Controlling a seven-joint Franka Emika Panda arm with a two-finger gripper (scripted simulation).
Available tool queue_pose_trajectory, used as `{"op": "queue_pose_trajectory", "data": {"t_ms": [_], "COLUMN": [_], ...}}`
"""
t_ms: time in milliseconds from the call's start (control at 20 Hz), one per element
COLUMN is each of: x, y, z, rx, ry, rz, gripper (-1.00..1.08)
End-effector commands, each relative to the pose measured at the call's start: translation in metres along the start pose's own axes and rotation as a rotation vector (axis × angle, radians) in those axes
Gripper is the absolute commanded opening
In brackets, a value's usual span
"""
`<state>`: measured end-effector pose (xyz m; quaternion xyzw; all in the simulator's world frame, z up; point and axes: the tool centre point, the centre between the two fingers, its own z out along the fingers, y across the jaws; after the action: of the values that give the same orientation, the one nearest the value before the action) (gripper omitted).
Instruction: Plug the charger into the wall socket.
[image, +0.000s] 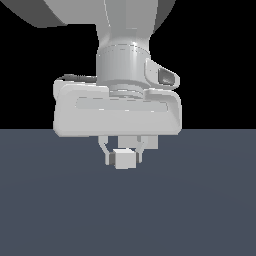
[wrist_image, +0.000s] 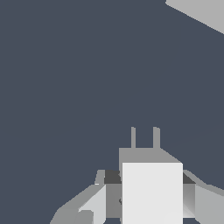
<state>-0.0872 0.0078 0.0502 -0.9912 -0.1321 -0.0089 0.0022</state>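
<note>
The charger (image: 124, 158) is a small white-grey cube held between the two fingers of my gripper (image: 123, 156), which is shut on it just under the wide grey hand. In the wrist view the charger (wrist_image: 152, 192) fills the space between the fingers (wrist_image: 94, 204), and two thin prongs (wrist_image: 145, 138) stick out from it, pointing away from the camera. A light-grey slab, which looks like part of the wall socket (wrist_image: 200, 12), shows at one corner of the wrist view, cut off by the frame edge and well away from the prongs. The exterior view shows the socket only partly, behind the fingers.
A flat dark blue-grey floor (image: 200, 210) spreads under the hand in both views. The arm's wrist (image: 122, 65) and hand body fill the upper middle of the exterior view against a black background.
</note>
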Motion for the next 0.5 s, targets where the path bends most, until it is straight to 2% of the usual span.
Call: {"op": "queue_pose_trajectory", "data": {"t_ms": [0,450], "x": [0.005,0.021], "y": [0.002,0.013], "z": [-0.008,-0.033], "rx": [-0.001,-0.006], "ry": [0.0,0.0], "rz": [0.077,0.327], "gripper": [-1.0,-1.0]}}
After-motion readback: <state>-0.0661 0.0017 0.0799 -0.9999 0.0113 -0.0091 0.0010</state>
